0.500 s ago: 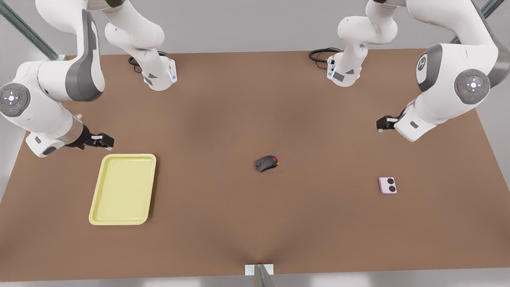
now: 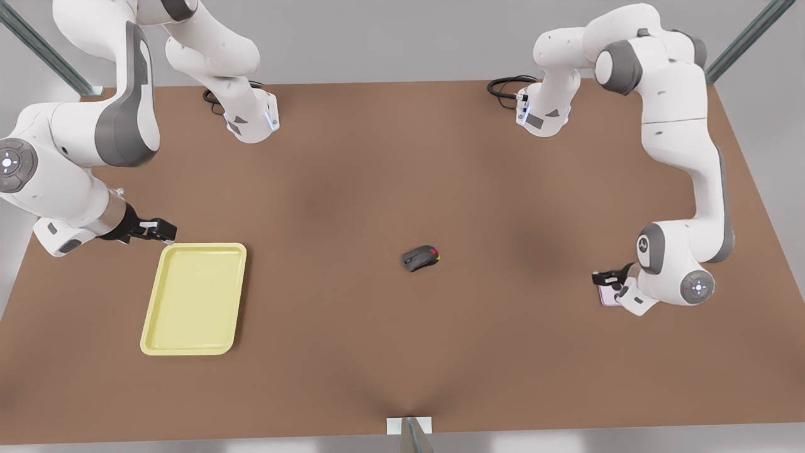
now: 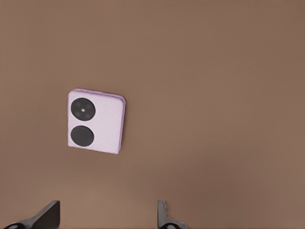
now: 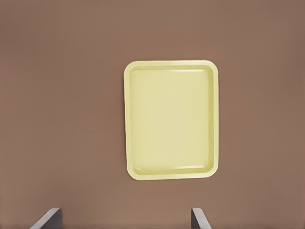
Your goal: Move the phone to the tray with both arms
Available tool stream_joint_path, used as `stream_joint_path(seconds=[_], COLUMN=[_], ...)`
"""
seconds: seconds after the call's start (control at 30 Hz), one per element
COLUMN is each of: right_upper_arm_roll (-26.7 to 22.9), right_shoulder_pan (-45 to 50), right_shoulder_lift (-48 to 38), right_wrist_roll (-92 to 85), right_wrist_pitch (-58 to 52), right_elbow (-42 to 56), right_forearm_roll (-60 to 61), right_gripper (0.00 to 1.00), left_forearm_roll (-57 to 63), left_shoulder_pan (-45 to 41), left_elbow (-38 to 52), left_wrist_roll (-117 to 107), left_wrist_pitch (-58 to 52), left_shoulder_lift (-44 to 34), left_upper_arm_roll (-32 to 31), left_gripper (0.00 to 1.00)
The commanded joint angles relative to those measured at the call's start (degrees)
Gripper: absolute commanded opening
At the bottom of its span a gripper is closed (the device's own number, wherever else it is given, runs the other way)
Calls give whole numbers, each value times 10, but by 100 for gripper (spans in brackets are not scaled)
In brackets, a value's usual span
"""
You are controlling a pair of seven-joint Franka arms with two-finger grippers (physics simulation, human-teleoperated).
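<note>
The pale pink phone lies flat near the front view's right, mostly covered by the left arm's wrist. The left wrist view looks straight down on the phone and its two black circles. My left gripper hovers just above it, fingers open, with nothing between them. The pale yellow tray sits at the front view's left and holds nothing. My right gripper hangs open over the table by the tray's far short edge.
A dark grey computer mouse with coloured lights sits mid-table between phone and tray. Both arm bases stand at the far edge with black cables. The brown table is bare in front.
The left arm has swung towards the table's near side and lowered its gripper from well behind the phone to right above it. The right gripper shifted slightly closer to the tray.
</note>
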Motion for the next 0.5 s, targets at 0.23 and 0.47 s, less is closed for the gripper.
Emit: stream_joint_path(seconds=[0.23, 0.47], right_upper_arm_roll=[0, 0], right_shoulder_pan=[-1, -1], right_shoulder_lift=[0, 4], right_wrist_roll=[9, 9], right_wrist_pitch=[-2, -1], right_elbow=[0, 0], right_forearm_roll=[-1, -1], right_gripper=[100, 100], left_forearm_roll=[0, 0], left_shoulder_pan=[30, 30], left_elbow=[-37, -37], left_wrist_roll=[55, 138], left_wrist_pitch=[182, 182], left_shoulder_lift=[32, 44], left_upper_arm_roll=[0, 0], left_gripper=[100, 100])
